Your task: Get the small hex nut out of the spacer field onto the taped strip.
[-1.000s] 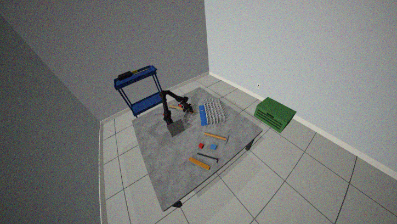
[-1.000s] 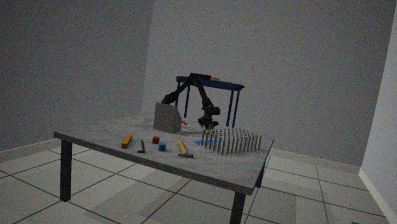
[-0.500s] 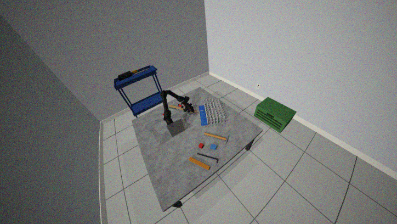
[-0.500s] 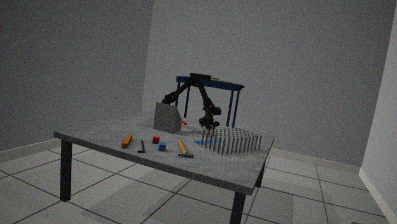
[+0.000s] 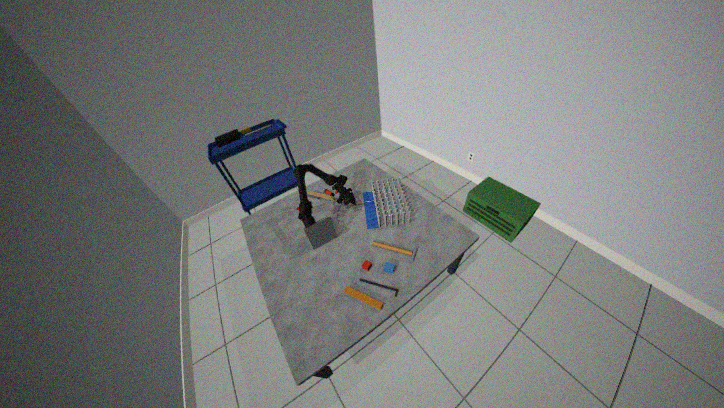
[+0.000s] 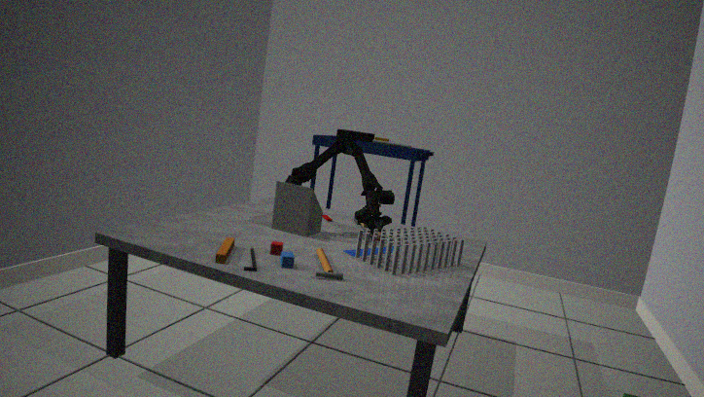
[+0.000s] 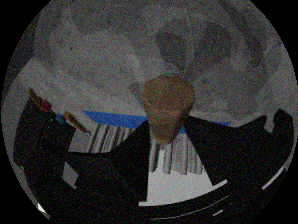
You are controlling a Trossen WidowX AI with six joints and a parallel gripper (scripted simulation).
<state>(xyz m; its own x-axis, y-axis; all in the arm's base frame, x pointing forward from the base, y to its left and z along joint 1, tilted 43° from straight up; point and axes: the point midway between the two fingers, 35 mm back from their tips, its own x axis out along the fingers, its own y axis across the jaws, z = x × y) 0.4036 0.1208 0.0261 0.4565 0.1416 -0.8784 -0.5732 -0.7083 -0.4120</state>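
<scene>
Nearest on the bench (image 5: 283, 283): orange bar (image 5: 363, 298), black hook (image 5: 378, 286), red and blue blocks. Farther back: pincer (image 5: 349, 198) clamped partway shut on a wooden stick (image 5: 320, 195), long way lying flat, one end pointing toward the blue taped strip (image 5: 370, 210) and spacers (image 5: 391, 202). Nut too small to spot.
</scene>
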